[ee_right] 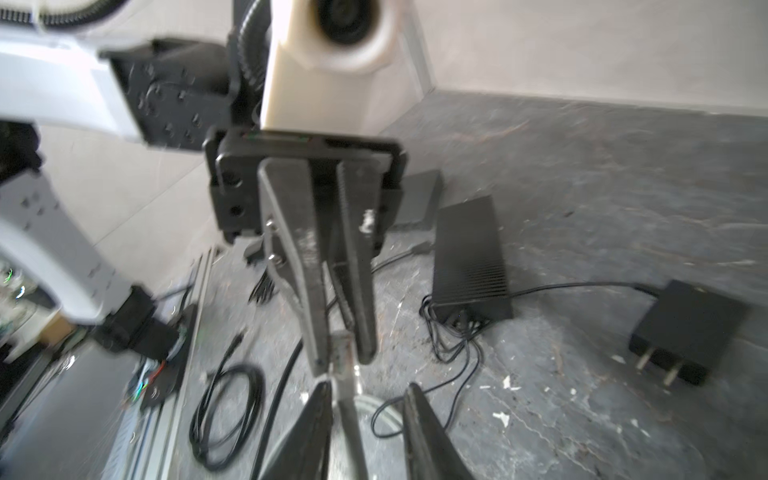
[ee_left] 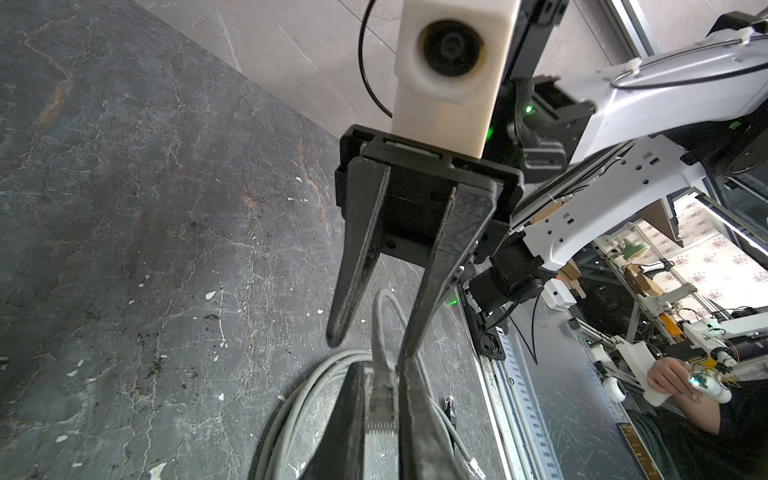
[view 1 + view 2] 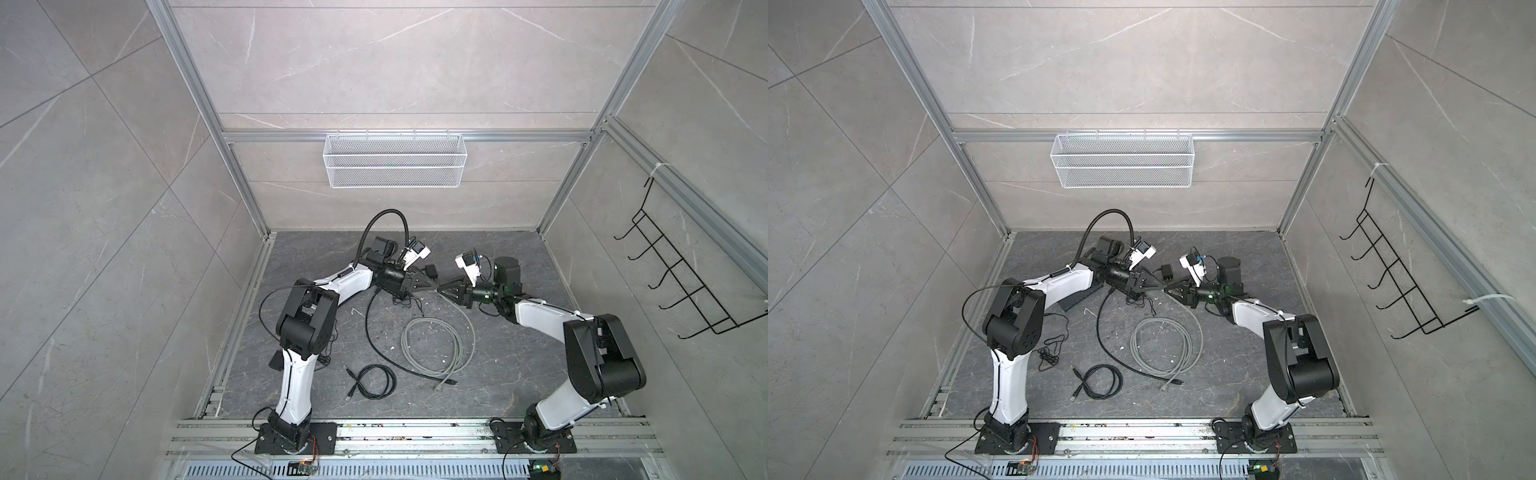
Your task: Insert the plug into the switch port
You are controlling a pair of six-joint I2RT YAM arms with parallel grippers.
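Note:
The plug [image 2: 380, 405], a clear connector on a grey cable, is clamped between the fingers of my left gripper [image 2: 380, 374], which is shut on it. In both top views the left gripper [image 3: 433, 287] [image 3: 1160, 286] meets the right gripper [image 3: 441, 290] [image 3: 1168, 290] tip to tip above the floor's middle. My right gripper [image 1: 369, 386] is open, and the grey cable [image 1: 349, 415] runs between its fingers, along one of them. The switch [image 1: 469, 257] is a flat black box lying beyond the left gripper [image 1: 343, 359]. Its port side is blurred, with thin black wires there.
A grey cable coil [image 3: 432, 345] [image 3: 1163, 345] lies in front of the grippers, with its loose end [image 3: 440, 385] nearer. A black cable coil [image 3: 374, 382] and a black power adapter [image 1: 685, 332] [image 3: 432, 272] are on the floor. A wire basket [image 3: 395, 160] hangs on the back wall.

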